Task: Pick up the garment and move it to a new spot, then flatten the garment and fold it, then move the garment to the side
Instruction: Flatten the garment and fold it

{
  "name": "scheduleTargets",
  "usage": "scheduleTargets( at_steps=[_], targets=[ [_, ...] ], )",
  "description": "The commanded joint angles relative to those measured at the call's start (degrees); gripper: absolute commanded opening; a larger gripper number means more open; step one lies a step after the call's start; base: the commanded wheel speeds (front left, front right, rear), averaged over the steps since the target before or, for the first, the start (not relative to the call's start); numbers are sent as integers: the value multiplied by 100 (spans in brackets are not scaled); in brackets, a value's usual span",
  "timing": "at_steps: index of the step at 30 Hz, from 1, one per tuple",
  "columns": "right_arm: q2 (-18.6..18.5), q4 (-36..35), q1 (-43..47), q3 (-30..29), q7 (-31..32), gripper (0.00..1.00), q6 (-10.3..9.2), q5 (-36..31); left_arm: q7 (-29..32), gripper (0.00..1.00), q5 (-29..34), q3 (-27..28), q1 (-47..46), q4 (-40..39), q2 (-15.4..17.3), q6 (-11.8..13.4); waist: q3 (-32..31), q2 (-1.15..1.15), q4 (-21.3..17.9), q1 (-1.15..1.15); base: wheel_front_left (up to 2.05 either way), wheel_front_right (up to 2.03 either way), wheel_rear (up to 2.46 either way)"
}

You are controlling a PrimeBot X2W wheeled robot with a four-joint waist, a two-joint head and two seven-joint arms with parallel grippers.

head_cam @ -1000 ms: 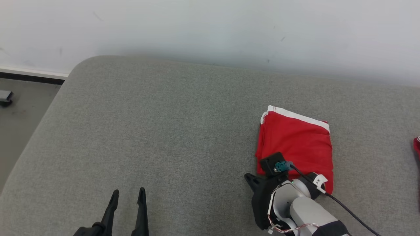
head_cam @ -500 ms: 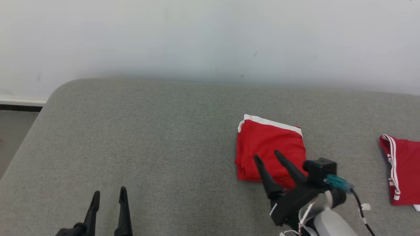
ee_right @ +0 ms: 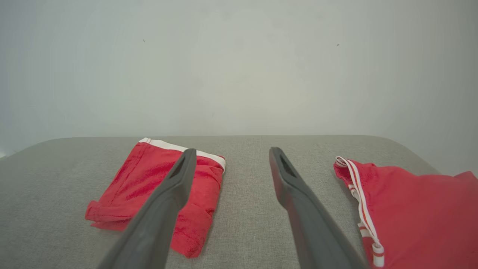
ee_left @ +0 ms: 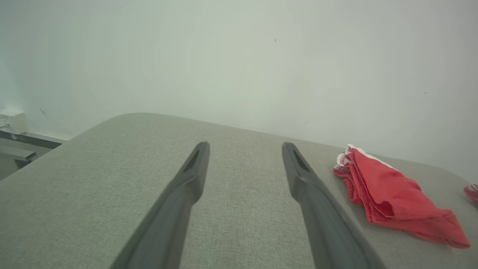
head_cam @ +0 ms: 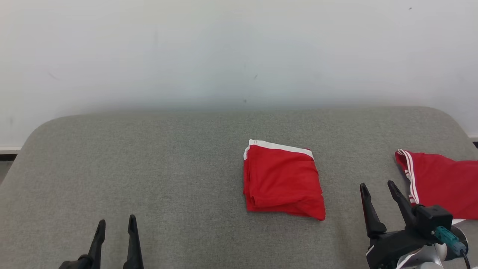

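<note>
A red garment point(head_cam: 282, 181) with a white band lies folded into a square a little right of the middle of the grey cushioned surface point(head_cam: 168, 168); it also appears in the left wrist view point(ee_left: 388, 194) and the right wrist view point(ee_right: 149, 186). My right gripper point(head_cam: 377, 185) is open at the lower right, apart from the folded garment and holding nothing; its fingers point(ee_right: 168, 194) frame bare grey fabric. My left gripper point(head_cam: 115, 222) stands open at the lower left, empty, far from the garment. Its fingers point(ee_left: 194, 175) point over bare cushion.
A second red garment point(head_cam: 440, 183) with white stripes lies spread at the right end of the surface, also in the right wrist view point(ee_right: 418, 213). A pale wall point(head_cam: 239, 48) runs behind. The rounded left edge drops to the floor, where a white box point(ee_left: 13, 120) sits.
The head camera has swung right, bringing the second garment into view. My right gripper moved away from the folded garment, opened, and drew back to the right. The left gripper stayed put.
</note>
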Motion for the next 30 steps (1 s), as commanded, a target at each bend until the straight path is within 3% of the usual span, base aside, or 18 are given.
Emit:
scheduleTargets(
  at_steps=[1,19,30],
  targets=[
    [-57,27,125,-29,-55,100,-17,-91,0,100,51,46,108,60,3,2,-66,0,-165,1,0,0,0],
    [-41,219,396,4,-120,100,-17,-73,-1,100,247,141,262,317,3,-17,-170,0,-558,1,0,0,0],
    [14,270,309,92,-138,100,-17,-4,-1,100,250,171,219,397,2,-43,-142,0,-514,1,0,0,0]
  ],
)
